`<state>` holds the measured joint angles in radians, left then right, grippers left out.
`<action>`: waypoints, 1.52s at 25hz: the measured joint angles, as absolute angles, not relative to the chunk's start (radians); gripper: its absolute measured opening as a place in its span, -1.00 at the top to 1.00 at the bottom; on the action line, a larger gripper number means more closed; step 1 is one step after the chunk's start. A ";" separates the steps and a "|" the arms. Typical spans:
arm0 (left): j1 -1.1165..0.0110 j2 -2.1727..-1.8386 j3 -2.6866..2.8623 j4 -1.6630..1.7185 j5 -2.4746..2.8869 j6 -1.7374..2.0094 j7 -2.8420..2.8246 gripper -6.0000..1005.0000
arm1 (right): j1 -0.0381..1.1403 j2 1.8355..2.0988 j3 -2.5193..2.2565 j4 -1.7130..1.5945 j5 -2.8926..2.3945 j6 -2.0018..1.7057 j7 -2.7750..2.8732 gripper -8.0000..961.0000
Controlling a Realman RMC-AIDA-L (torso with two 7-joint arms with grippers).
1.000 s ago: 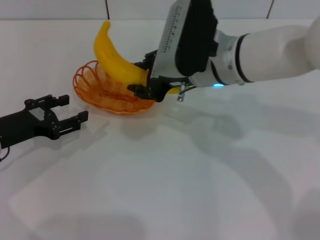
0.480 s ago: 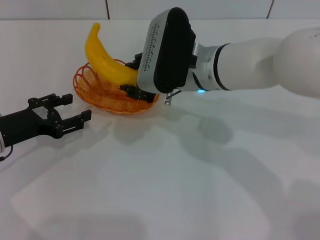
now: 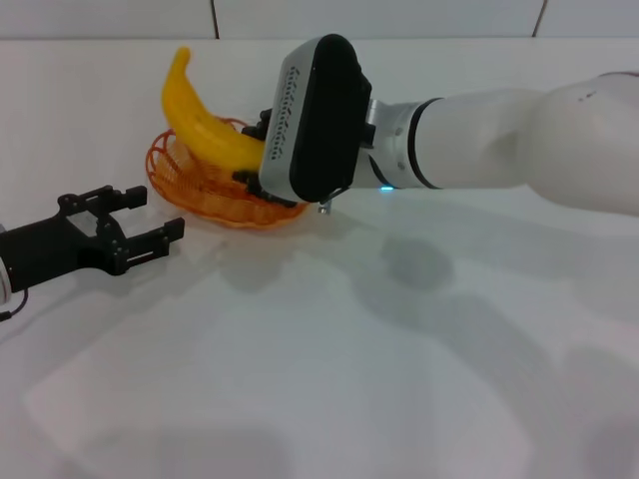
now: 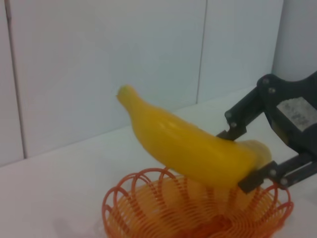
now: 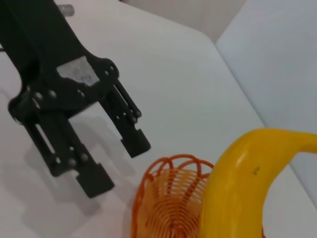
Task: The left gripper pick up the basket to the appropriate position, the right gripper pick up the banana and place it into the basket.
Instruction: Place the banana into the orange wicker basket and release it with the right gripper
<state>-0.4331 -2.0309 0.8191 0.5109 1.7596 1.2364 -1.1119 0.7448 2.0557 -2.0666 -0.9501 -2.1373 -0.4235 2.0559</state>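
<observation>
Banana (image 3: 205, 128) is clamped between the 2 fingers of the right gripper (image 3: 252, 160) at its lower end and held tilted above the basket (image 3: 195, 185), with its free pointed tip raised toward the rear of the table (image 3: 329, 359). In the head view the gripper's large white-grey and black housing covers most of its fingers and the right-hand part of the basket rim, so contact between fruit and wire cannot be confirmed from there. The left wrist view shows the banana (image 4: 190, 148) clear of the looped rim of the basket (image 4: 163, 210) along most of its length; its gripped end lies close over the far rim, and the right gripper (image 4: 245, 161) finger links are cut off at the frame edge. The basket rests on the white table, near the rear wall. The left gripper (image 3: 135, 225) sits low by the table, just beside the basket but apart from it, fingers spread wide and grasping nothing. In the right wrist view the left gripper (image 5: 116, 161) shows both fingers (image 5: 130, 130) parted, with the basket (image 5: 171, 198) and banana (image 5: 237, 188) cut off at the lower edge.
</observation>
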 joint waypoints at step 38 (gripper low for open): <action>-0.411 -2.031 0.808 0.503 1.759 1.235 -1.102 -0.44 | 0.377 2.041 -1.799 -1.410 -1.954 -0.849 1.817 -0.51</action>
